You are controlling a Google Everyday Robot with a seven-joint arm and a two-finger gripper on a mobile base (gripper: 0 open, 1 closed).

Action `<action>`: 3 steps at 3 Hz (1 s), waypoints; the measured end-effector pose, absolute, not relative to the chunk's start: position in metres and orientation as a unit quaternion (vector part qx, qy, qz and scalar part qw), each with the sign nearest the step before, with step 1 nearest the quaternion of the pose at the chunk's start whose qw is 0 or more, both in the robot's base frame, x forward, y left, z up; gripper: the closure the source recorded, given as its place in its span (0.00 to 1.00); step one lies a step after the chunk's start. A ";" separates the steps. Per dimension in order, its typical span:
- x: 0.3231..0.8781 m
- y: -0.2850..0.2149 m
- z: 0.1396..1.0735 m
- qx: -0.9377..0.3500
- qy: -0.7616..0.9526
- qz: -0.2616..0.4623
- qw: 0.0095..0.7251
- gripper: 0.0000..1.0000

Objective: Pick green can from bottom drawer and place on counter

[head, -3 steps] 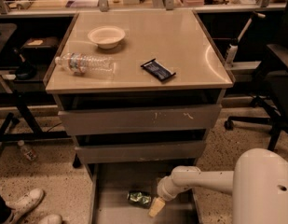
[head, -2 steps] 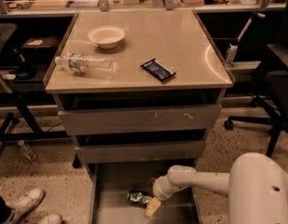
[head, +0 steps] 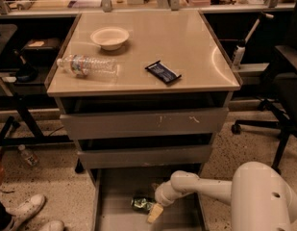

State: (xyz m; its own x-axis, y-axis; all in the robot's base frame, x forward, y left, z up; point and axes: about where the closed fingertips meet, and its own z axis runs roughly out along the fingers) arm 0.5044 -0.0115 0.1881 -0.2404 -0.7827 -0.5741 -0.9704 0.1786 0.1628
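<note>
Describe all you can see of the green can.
The green can is small, shiny metal and dented-looking. It lies on its side on the grey floor of the open bottom drawer, near the middle. The gripper is close beside one end of it; whether they touch cannot be told.

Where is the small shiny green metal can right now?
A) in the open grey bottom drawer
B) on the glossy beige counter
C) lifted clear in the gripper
A: the green can lies on the floor of the bottom drawer, the gripper low beside it.
</note>
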 end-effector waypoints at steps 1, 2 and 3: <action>0.491 -0.008 0.175 -0.589 0.748 0.246 0.184 0.00; 0.494 0.000 0.157 -0.601 0.743 0.233 0.183 0.00; 0.494 0.000 0.157 -0.601 0.743 0.233 0.183 0.00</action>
State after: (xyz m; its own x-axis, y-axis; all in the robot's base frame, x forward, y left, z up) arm 0.4939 0.0000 0.1573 -0.2115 -0.8069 -0.5515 -0.9773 0.1704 0.1255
